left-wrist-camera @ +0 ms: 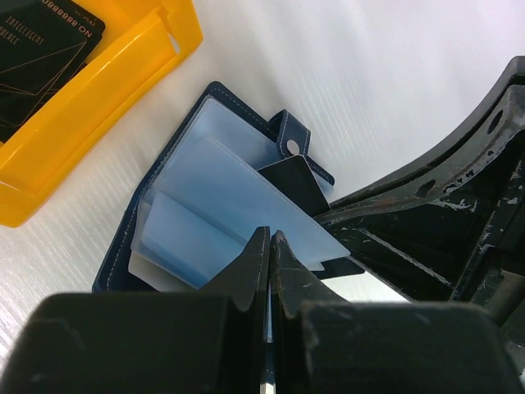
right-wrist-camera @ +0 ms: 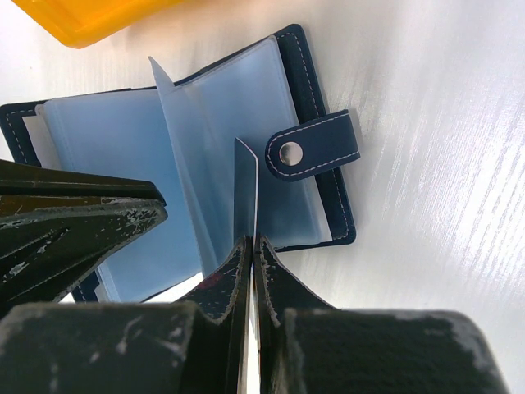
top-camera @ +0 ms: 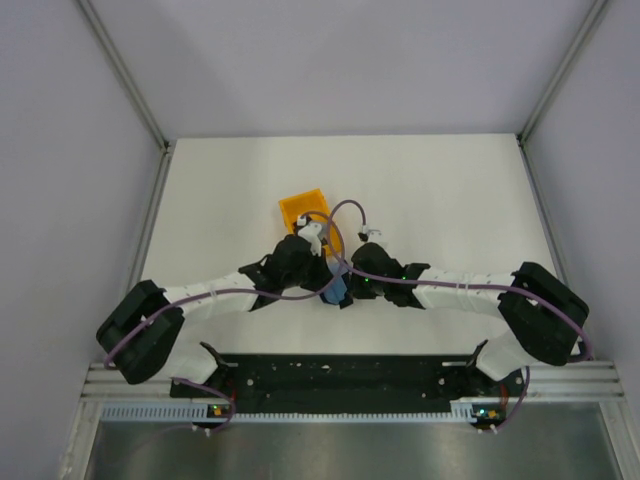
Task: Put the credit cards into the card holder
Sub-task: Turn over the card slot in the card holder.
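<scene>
At the bottom of the left wrist view, my left gripper (left-wrist-camera: 271, 246) had its jaws pinched together on a clear sleeve (left-wrist-camera: 246, 197) of the card holder (left-wrist-camera: 115, 261). The holder lay open on the white table (left-wrist-camera: 385, 74), navy cover underneath. At the bottom of the right wrist view, the right gripper (right-wrist-camera: 250, 250) was clamped on one credit card (right-wrist-camera: 246, 185). That card was held on edge, with its far end against the pale blue sleeves, just beside the strap (right-wrist-camera: 316, 148) with its metal snap. Further up, in the upper left corner of the left wrist frame, the orange bin (left-wrist-camera: 107, 98) sat just beside the holder, and more credit cards (left-wrist-camera: 41, 49) lay overlapping inside it. From overhead I saw both arms meeting at the centre of the table, the bin just beyond them.
</scene>
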You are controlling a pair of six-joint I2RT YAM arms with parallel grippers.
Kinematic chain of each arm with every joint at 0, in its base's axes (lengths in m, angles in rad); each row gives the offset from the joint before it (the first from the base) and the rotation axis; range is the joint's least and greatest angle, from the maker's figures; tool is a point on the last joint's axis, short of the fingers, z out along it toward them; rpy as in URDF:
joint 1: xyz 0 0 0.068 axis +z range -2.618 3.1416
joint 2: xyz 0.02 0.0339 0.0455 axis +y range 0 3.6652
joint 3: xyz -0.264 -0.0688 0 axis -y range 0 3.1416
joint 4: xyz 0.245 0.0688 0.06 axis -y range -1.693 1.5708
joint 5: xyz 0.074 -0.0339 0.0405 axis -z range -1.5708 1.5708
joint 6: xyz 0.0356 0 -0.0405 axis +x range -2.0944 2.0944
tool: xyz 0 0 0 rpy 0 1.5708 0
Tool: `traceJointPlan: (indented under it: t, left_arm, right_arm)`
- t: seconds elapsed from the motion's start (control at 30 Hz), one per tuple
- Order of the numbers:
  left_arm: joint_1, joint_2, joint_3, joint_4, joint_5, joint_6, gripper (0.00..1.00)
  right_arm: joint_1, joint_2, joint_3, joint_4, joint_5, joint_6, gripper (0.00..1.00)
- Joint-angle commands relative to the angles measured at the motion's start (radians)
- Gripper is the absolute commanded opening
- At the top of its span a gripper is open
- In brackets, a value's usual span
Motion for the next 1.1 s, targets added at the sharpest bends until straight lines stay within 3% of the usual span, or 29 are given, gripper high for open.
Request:
traceJointPlan:
  t: [0.0,0.5,0.73,0.93,1.07]
  left_arm:
    - [-0.005,-0.027,-0.012,0.017,-0.013,0.009,0.0]
    - [-0.005,0.121,-0.056,0.101,0.009,-0.011,0.0]
    - [-0.005,0.158,-0.035,0.113,0.023,-0.011,0.0]
    - [-0.005,0.171,-0.021,0.116,0.035,-0.006,0.0]
    - [-0.005,0.175,-0.018,0.118,0.038,-0.002,0.0]
  right_arm:
    - [0.012,0.025,-0.029,-0.048,0.024,-0.005,0.0]
    - [0.011,-0.08,-0.038,-0.104,0.044,-0.017,0.0]
    - [0.012,-0.239,-0.073,-0.106,0.074,-0.038,0.0]
    - [0.026,-0.383,-0.111,-0.034,-0.007,-0.104,0.0]
    - [0.035,-0.358,-0.099,0.004,-0.09,-0.141,0.0]
